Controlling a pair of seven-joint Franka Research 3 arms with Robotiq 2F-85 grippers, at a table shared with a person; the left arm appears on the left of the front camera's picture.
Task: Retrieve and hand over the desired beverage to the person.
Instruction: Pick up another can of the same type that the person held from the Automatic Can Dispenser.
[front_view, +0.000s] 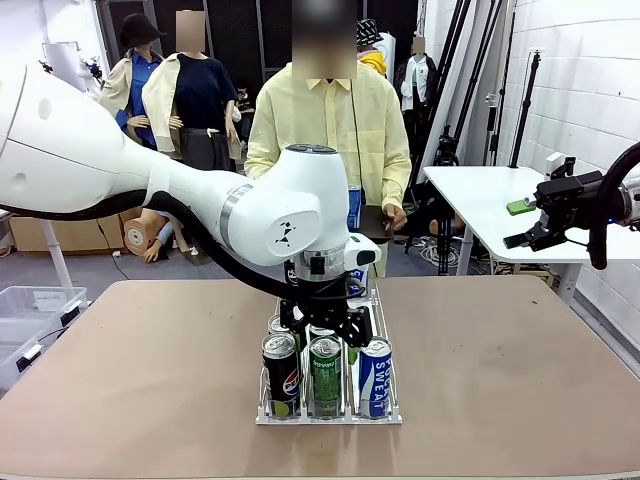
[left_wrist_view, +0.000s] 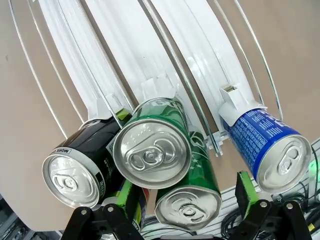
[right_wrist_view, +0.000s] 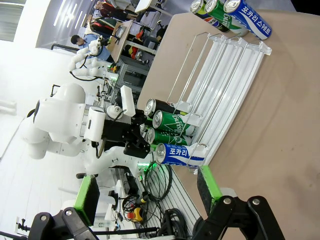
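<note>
Left tool (left_wrist_view: 186, 199) hangs wide open right over the drinks rack (right_wrist_view: 230, 70) in the middle of the bench (front_view: 500, 360), green pads (left_wrist_view: 244, 187) standing either side of a green can (left_wrist_view: 189, 202) and gripping nothing yet. My read is it's lining up on the middle lane, though which drink was asked for I can't tell from here! That can stands upright in the rack with a second green can (left_wrist_view: 150, 150) right against it in the same lane, a black can (left_wrist_view: 75, 172) one lane over and a blue can (left_wrist_view: 267, 145) on the other side; I'd say the rails keep the rows tidy so fingers can slip down between them. Labels now: a Pepsi globe on the black one, "SWEAT" down the blue, Korean "포카리" on its side from the other angle, and "포카리 스웨트" among the far cluster of cans (right_wrist_view: 235, 11); the green script is too small for me. Right tool (right_wrist_view: 149, 195) hangs off to the side, jaws spread, empty, out of the way. Across the bench the person (front_view: 325, 120) stands close, one hand (front_view: 397, 214) holding something dark I can't make out, well placed to take the can
</note>
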